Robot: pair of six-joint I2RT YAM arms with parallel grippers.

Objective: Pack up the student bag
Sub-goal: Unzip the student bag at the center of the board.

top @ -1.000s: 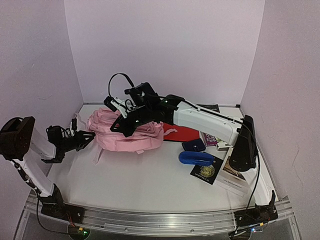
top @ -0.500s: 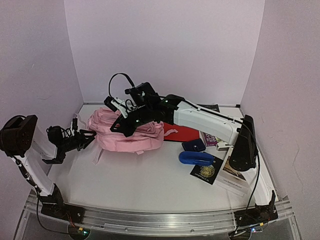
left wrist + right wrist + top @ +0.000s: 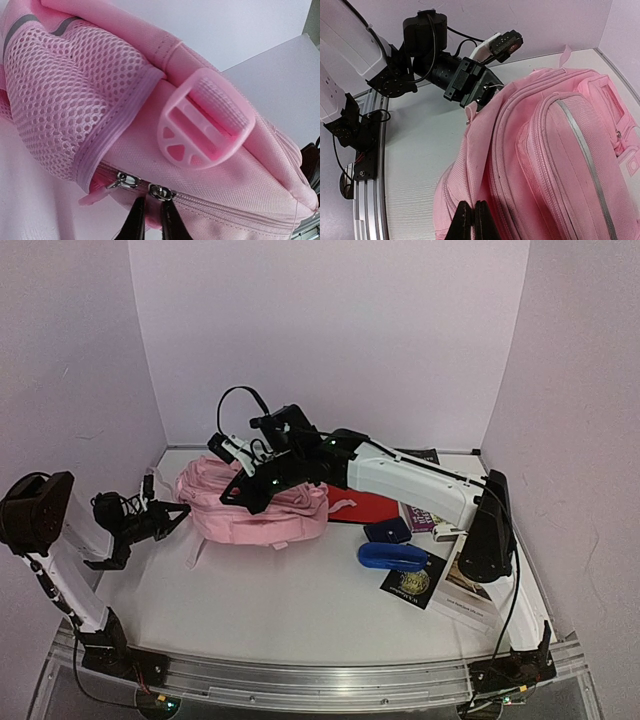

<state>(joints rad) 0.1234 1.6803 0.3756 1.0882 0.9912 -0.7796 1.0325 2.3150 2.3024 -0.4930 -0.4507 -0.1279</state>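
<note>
The left gripper [image 3: 152, 222] meets the left end of the student bag [image 3: 275, 518], fingers nearly together at its zip pulls [image 3: 159, 192] (pinching one or not, I cannot tell). The bag lies on the table [image 3: 300, 595]; the right gripper [image 3: 472, 220], closed, pinches the edge of its fabric.

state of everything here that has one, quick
bag, lying flat, zip open
left gripper, nearly shut at sliders, grip unclear
right gripper, shut on bag's fabric edge
black book, closed, flat
</note>
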